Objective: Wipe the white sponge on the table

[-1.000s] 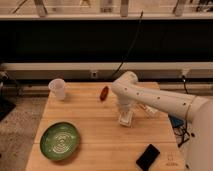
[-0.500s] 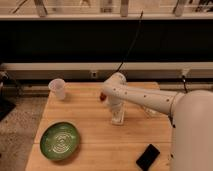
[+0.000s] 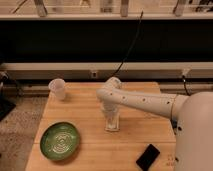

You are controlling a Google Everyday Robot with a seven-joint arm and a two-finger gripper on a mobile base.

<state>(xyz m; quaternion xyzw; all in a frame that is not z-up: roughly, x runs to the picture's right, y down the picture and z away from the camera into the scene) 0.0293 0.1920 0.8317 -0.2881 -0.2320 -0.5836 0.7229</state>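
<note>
My gripper point(image 3: 112, 118) points straight down over the middle of the wooden table point(image 3: 85, 112). It is shut on the white sponge point(image 3: 112, 126), a small whitish block that it holds against the tabletop. My white arm point(image 3: 145, 101) reaches in from the right and bends down at the wrist above the sponge. The fingers blend with the sponge, so their outline is hard to separate.
A translucent whitish plastic cup point(image 3: 58, 89) stands at the table's back left. A green plate point(image 3: 60, 140) lies at the front left. A black phone point(image 3: 148, 156) lies at the front right, near my base point(image 3: 196, 135). A dark wall and cables run behind the table.
The gripper has slid left across the table with the sponge under it. The arm now covers the small red thing that showed at the back.
</note>
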